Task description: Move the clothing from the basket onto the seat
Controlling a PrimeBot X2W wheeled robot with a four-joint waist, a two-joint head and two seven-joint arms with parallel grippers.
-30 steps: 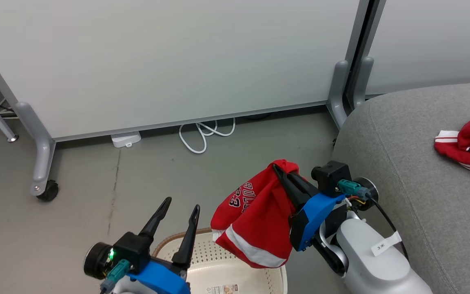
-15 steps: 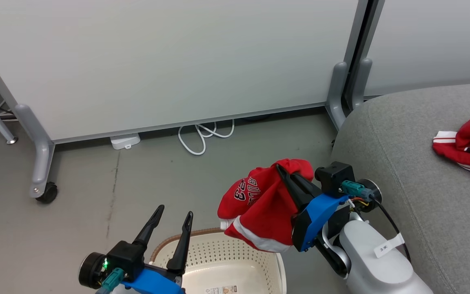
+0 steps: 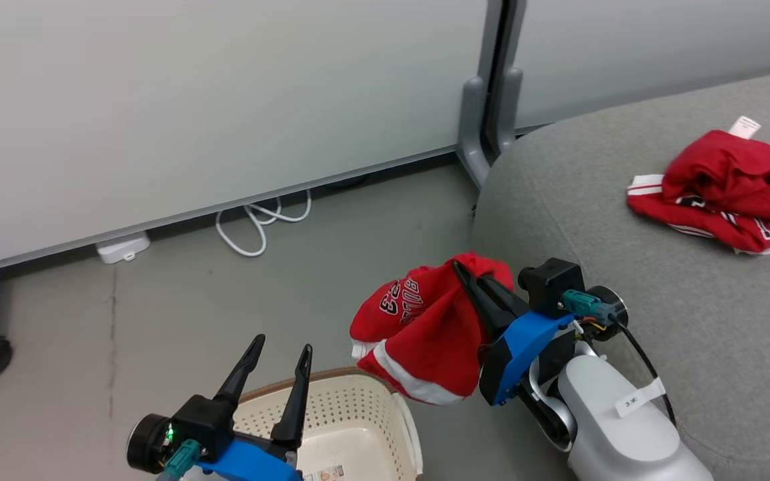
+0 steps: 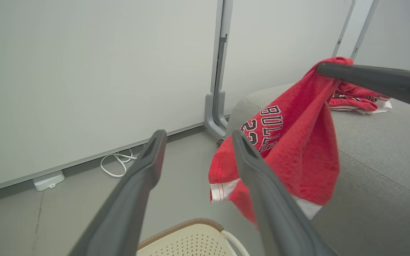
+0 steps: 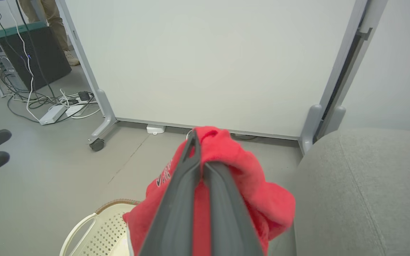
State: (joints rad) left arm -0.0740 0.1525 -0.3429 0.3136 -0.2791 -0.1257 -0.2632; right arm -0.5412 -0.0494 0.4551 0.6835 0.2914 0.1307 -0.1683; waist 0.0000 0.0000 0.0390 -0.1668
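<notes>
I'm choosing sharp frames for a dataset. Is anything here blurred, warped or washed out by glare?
Head view: even, soft light, no glare; lettering on the red garment is legible. Left wrist view: the left gripper looks soft near the lens, and the partition post leans from wide-angle warping. Right wrist view: the right gripper blurs toward the bottom edge; the seat looks fairly sharp.

Lighting is bright, even and diffuse across all three views, with no glare on the white partition panel [image 3: 224, 100]. Shadows are soft: a faint band on the floor [image 3: 158, 300] under the panel. The head view is slightly smeared at its right edge, over the clothing [image 3: 719, 187] on the seat [image 3: 625, 300]. The wrist views tilt the straight panel posts [image 5: 343, 60] near the edges.
</notes>
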